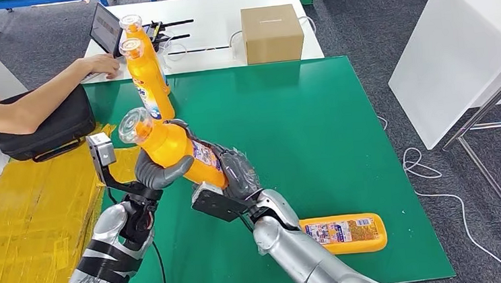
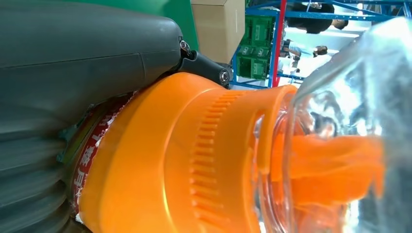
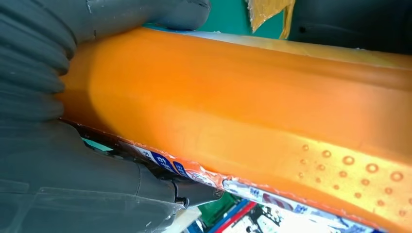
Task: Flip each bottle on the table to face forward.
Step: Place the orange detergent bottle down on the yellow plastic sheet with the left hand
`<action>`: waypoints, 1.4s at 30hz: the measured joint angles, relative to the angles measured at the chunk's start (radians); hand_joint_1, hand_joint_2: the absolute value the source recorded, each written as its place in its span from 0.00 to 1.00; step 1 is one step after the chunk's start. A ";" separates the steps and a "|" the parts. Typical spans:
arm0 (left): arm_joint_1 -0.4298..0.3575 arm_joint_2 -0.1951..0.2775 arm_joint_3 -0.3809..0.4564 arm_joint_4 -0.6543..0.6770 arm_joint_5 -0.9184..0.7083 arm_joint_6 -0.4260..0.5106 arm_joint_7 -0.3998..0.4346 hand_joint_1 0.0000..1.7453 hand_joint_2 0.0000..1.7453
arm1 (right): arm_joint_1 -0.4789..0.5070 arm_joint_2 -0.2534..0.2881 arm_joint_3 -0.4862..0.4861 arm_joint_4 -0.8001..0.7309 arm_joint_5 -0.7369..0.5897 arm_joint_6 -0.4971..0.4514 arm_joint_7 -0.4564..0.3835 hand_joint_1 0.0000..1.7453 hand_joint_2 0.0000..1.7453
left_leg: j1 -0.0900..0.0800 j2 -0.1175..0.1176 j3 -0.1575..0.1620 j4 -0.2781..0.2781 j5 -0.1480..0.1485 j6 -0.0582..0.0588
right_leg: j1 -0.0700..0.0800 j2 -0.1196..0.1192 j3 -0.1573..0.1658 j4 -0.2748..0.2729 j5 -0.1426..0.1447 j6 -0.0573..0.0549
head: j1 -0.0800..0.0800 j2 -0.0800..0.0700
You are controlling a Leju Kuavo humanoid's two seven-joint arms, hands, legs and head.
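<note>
An orange bottle with a clear cap is held tilted above the green table, cap up and to the left. My left hand grips its upper body near the neck; my right hand holds its lower body. The left wrist view has the bottle's shoulder and clear cap close up, and the right wrist view its side. Two more orange bottles stand upright at the table's far left edge. Another bottle lies flat near the front edge, label up.
A person's arm reaches to a laptop on the white table behind. A cardboard box sits there too. A black case lies left of the green table, above yellow table covering. Another white table stands to the right.
</note>
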 joint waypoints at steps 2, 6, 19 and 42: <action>0.000 -0.001 0.002 0.000 -0.003 0.003 0.000 1.00 1.00 | 0.007 -0.002 -0.005 -0.012 -0.036 0.010 -0.004 1.00 1.00 | 0.000 0.000 0.000 0.000 0.000 0.000 | 0.000 0.000 0.000 0.000 0.000 0.000 | 0.000 0.000; 0.000 -0.001 0.002 -0.008 -0.015 0.008 0.000 1.00 1.00 | 0.036 -0.021 -0.025 -0.082 -0.108 0.044 -0.006 0.97 1.00 | 0.000 0.000 -0.001 0.000 0.000 0.000 | 0.000 0.000 0.000 0.000 0.000 0.000 | 0.000 0.000; 0.000 0.067 0.082 -0.045 -0.077 0.072 -0.006 1.00 1.00 | 0.180 -0.159 -0.091 -0.474 -0.356 0.180 -0.003 0.00 1.00 | 0.000 0.000 0.000 0.000 0.000 0.000 | 0.000 0.000 0.000 0.000 0.000 0.000 | 0.000 0.000; -0.192 0.194 0.117 0.139 -1.066 0.551 0.110 1.00 1.00 | 0.287 -0.361 -0.211 -0.844 -0.470 0.266 -0.017 0.00 1.00 | 0.000 0.000 0.000 0.000 0.000 0.000 | 0.000 0.000 0.000 0.000 0.000 0.000 | 0.000 0.000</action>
